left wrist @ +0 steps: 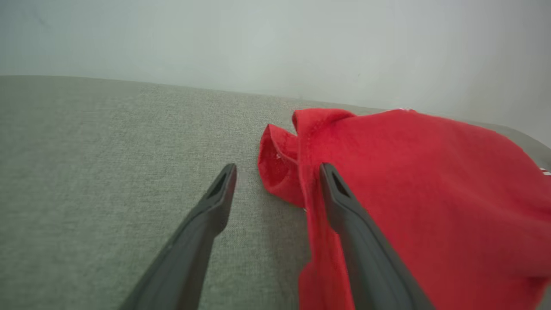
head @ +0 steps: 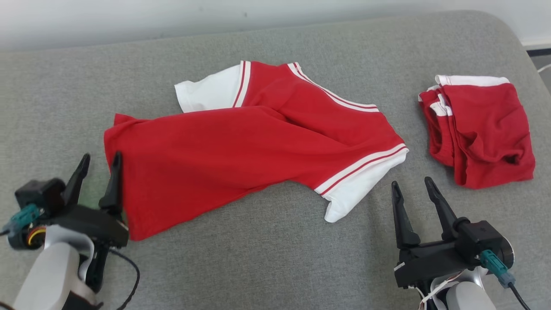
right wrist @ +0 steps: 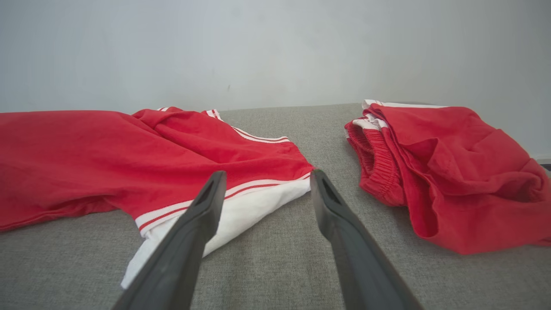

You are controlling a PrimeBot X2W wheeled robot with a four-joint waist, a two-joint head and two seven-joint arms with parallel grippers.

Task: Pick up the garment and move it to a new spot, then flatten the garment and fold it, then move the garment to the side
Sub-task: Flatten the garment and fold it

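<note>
The garment [head: 241, 142] is a red shirt with white, red-striped sleeves, spread crookedly across the middle of the grey cushion [head: 275, 258]. My left gripper [head: 100, 163] stands open at the shirt's left hem, nothing between its fingers. In the left wrist view the hem corner [left wrist: 280, 163] lies just past the open left gripper [left wrist: 277, 172], its right finger [left wrist: 344, 206] over the red cloth. My right gripper [head: 413, 186] is open near the front right, just right of the lower white sleeve [head: 357, 189]. In the right wrist view the sleeve [right wrist: 245, 211] lies behind the open right gripper [right wrist: 267, 181].
A second red garment [head: 482, 129], folded in a pile with white trim, lies at the right of the cushion, also the red pile [right wrist: 452, 172] in the right wrist view. A pale wall [head: 172, 17] runs behind the cushion. The cushion's right edge curves off near a floor strip [head: 540, 56].
</note>
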